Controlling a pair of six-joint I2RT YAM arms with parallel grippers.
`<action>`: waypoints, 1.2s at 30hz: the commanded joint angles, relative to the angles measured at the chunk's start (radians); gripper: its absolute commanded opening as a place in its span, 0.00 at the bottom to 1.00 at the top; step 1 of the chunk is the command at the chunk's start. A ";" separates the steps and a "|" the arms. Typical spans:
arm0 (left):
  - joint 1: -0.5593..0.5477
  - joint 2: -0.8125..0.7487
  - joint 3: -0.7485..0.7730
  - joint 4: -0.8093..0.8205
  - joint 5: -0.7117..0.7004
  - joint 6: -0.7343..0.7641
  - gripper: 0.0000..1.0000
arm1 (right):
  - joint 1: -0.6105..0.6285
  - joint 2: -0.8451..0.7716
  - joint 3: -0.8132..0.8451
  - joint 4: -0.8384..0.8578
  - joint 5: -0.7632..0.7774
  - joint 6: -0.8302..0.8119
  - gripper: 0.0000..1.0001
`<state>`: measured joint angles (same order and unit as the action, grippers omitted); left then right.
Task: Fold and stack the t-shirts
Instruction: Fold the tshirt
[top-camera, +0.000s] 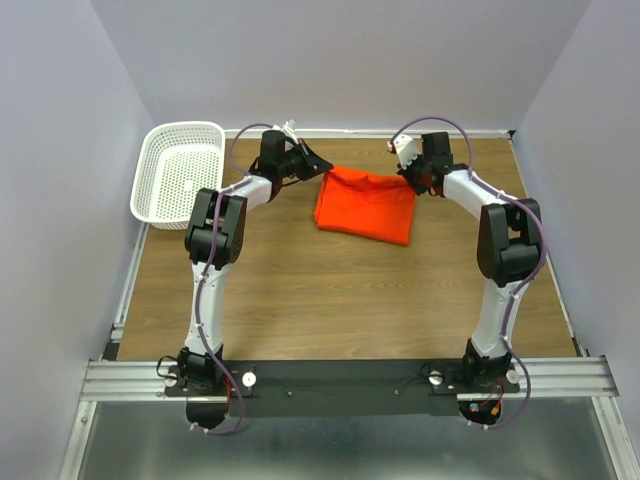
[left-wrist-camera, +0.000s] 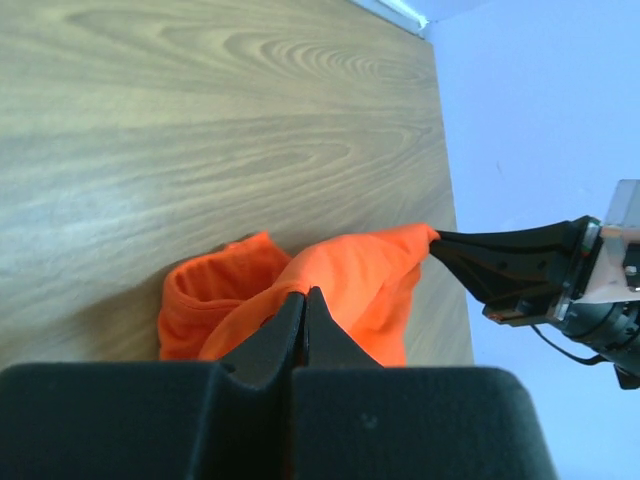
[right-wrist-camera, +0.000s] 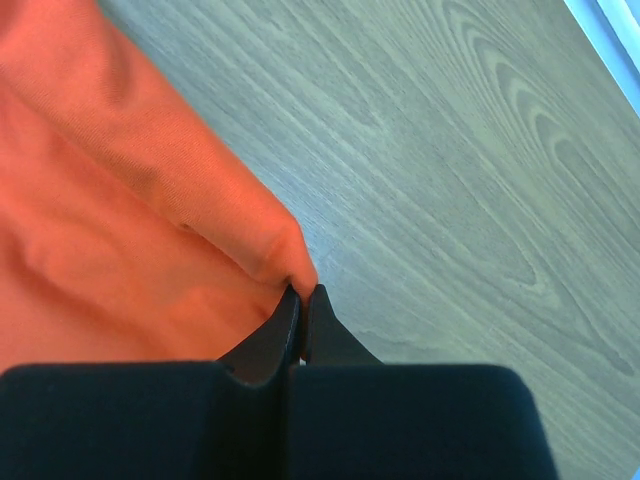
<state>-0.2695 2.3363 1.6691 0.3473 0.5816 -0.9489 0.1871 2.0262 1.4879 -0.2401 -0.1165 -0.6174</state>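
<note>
The t-shirt (top-camera: 365, 205) was plain, bright orange-red soft cloth, folded into a rough rectangle, slightly askew, on the far middle of the wooden table (top-camera: 300, 290). Its two far corners were pinched, one in the closed left gripper (top-camera: 318, 168) and one in the closed right gripper (top-camera: 408, 180). From the left wrist view, the top layer stretched between the two, creased, over a bunched fold resting on the wood.
</note>
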 joint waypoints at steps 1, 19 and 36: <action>0.007 0.031 0.070 -0.037 0.044 0.033 0.00 | -0.008 -0.009 0.008 0.033 0.018 0.042 0.01; 0.032 0.086 0.178 -0.198 -0.117 0.006 0.29 | -0.015 -0.003 -0.005 0.038 0.139 0.094 0.06; -0.002 -0.339 -0.242 0.003 -0.051 0.260 0.05 | -0.092 -0.140 -0.083 -0.037 -0.608 0.397 0.01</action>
<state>-0.2382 2.0178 1.5772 0.1829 0.3950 -0.7071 0.0959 1.8874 1.4117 -0.1894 -0.1680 -0.3061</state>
